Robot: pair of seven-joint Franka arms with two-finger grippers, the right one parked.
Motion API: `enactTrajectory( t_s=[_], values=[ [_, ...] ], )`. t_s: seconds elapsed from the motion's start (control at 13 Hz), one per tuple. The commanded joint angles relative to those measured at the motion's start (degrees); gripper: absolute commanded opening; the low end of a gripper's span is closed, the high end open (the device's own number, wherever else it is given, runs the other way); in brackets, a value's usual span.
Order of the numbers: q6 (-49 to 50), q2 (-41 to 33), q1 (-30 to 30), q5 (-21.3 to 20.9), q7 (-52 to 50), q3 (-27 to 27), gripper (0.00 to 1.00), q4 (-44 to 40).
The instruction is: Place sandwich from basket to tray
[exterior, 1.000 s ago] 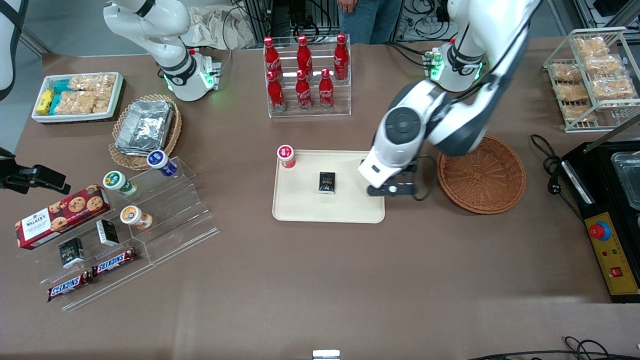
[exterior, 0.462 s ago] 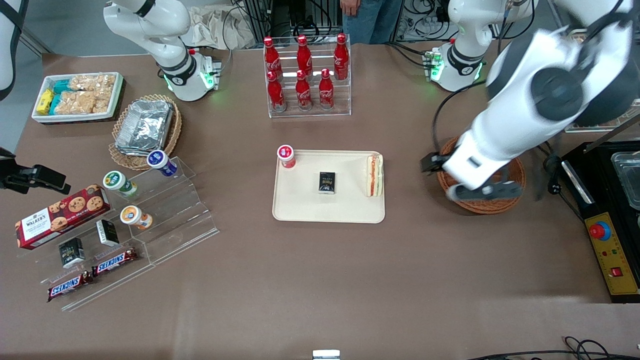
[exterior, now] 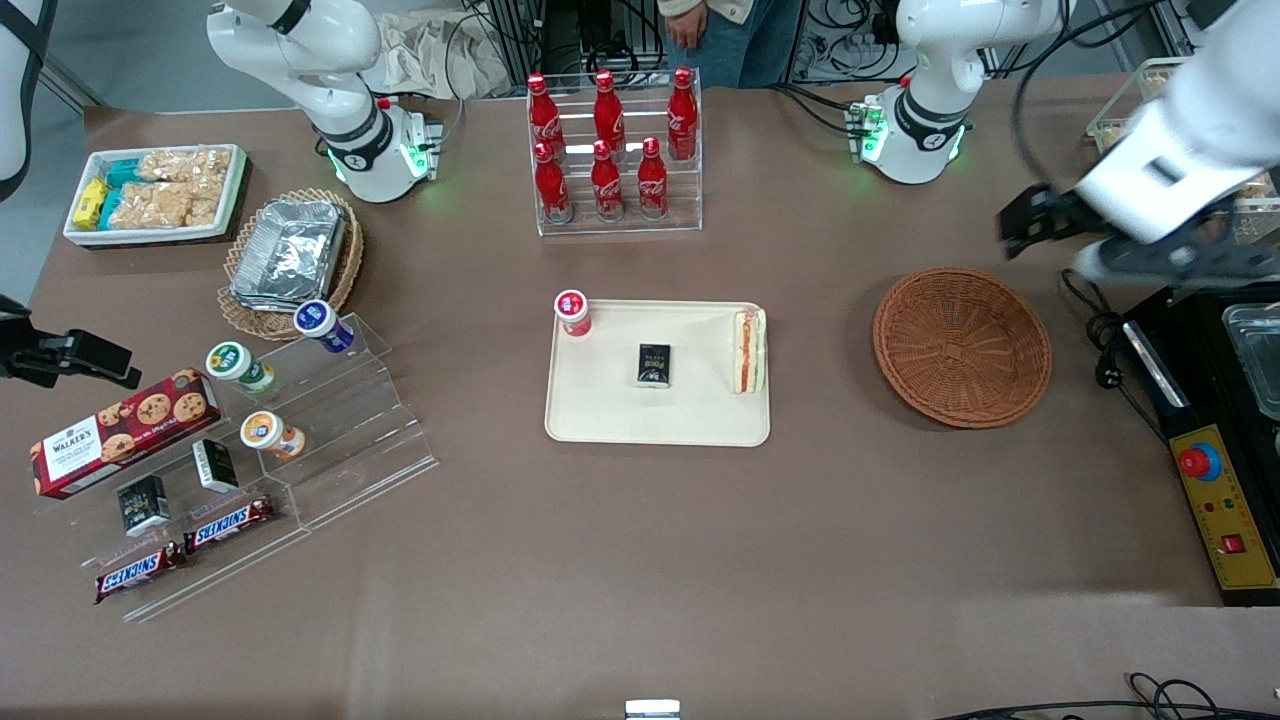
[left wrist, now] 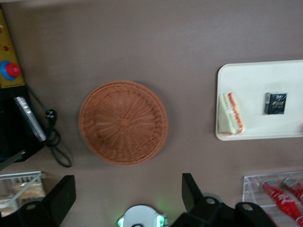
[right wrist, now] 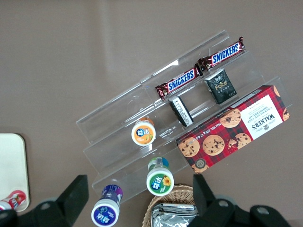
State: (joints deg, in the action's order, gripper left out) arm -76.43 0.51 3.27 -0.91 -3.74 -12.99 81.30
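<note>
The sandwich (exterior: pixel 749 351) (left wrist: pixel 230 113) lies on the cream tray (exterior: pixel 600 405) (left wrist: pixel 255 78), along the tray's edge nearest the basket, filling edge showing. Beside the tray, toward the working arm's end, sits the round reddish-brown basket (exterior: pixel 962 346) (left wrist: pixel 123 122) with nothing in it. My gripper (exterior: pixel 1160 262) (left wrist: pixel 127 196) hangs high above the table, past the basket toward the working arm's end and farther from the front camera than the basket. Its fingers (left wrist: pixel 61 198) stand wide apart and hold nothing.
A small black box (exterior: pixel 654 364) and a red-capped cup (exterior: pixel 572 312) share the tray. A rack of red cola bottles (exterior: pixel 612 150) stands farther back. A black machine with a red button (exterior: pixel 1200 462), a cable (exterior: pixel 1100 340) and a wire snack rack (exterior: pixel 1180 150) crowd the working arm's end.
One second ago my gripper was low at the tray's edge, hiding the sandwich. It let go, swung over the basket and has risen away toward the working arm's end. The sandwich stays on the tray.
</note>
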Motion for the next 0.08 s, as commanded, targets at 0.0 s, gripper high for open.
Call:
enactTrajectory(
  t_s=[0.0],
  values=[
    [0.6, -2.3, -3.5, 1.7, 2.5, 4.9, 1.0, 2.1]
  ],
)
